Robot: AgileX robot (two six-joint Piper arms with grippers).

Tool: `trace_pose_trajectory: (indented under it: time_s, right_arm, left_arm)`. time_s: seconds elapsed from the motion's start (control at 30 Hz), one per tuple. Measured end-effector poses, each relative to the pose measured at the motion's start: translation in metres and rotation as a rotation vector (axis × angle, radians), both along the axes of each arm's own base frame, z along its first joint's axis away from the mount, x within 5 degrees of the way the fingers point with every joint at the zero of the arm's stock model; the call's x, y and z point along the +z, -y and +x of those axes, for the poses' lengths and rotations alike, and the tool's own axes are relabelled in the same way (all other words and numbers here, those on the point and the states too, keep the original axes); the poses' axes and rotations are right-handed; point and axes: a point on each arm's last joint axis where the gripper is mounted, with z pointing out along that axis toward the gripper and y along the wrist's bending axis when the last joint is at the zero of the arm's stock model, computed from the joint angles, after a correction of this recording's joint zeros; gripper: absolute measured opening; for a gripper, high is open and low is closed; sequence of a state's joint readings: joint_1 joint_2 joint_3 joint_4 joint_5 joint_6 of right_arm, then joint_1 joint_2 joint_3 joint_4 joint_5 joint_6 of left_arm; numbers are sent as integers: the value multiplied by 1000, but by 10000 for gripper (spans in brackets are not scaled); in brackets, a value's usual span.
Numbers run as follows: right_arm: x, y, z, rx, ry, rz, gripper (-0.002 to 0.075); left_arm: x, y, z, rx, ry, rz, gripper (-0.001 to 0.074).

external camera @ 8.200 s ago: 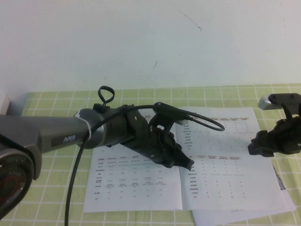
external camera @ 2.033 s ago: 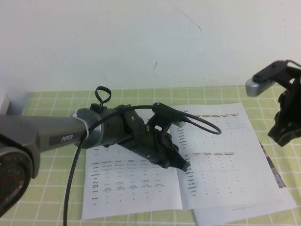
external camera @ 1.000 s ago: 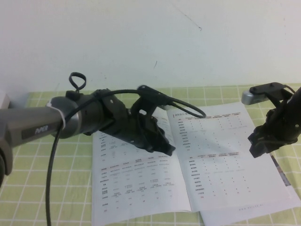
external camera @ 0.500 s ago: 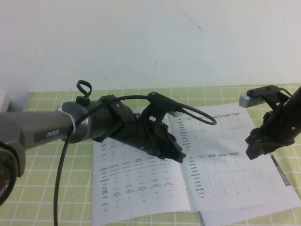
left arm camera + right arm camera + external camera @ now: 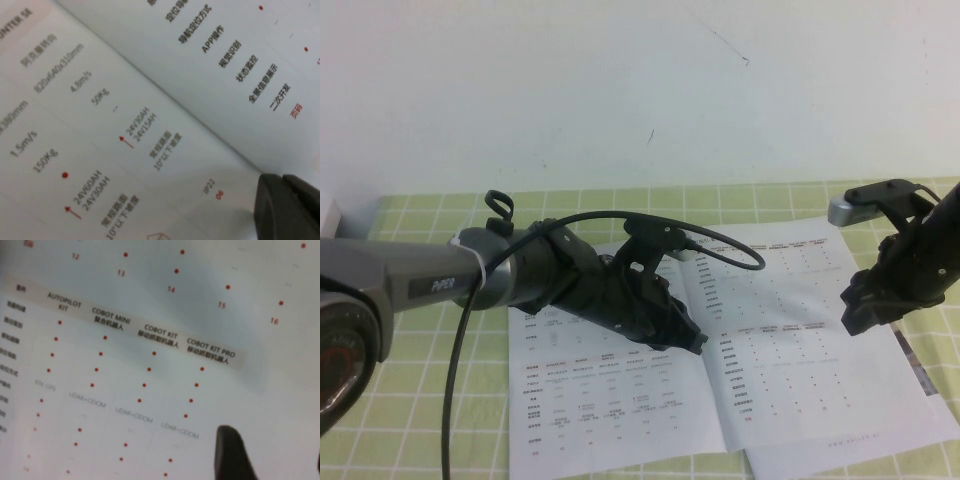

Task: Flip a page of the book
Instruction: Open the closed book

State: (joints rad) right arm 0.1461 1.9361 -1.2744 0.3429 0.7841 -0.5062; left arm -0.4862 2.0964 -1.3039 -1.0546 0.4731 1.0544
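The book (image 5: 720,360) lies open and flat on the green checked tabletop (image 5: 410,400), its near edge by the tabletop's near side. Since a second ago the left gripper (image 5: 692,340) has stayed low at the spine; whether its fingers are clenched or released I cannot tell. The right gripper (image 5: 855,310) hovers over the page (image 5: 790,340) toward its right edge, having risen slightly; its fingers cannot be judged either. No sheet looks lifted yet. Beyond the right edge lies bare tabletop.
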Motion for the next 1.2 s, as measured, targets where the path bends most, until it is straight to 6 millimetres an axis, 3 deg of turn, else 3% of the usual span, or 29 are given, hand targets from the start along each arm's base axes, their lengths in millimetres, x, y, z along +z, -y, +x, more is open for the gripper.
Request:
trace_pose_trajectory:
  time_s: [0.4,1.2]
  right_arm:
    - [-18,7,2,-20,-39,-82,353]
    - [-30,9,9,-130,-30,-102,353]
  left_arm:
    - [0,0,0,6,-4,-4,-4]
    - [0,0,0,14,-13,-7,-4]
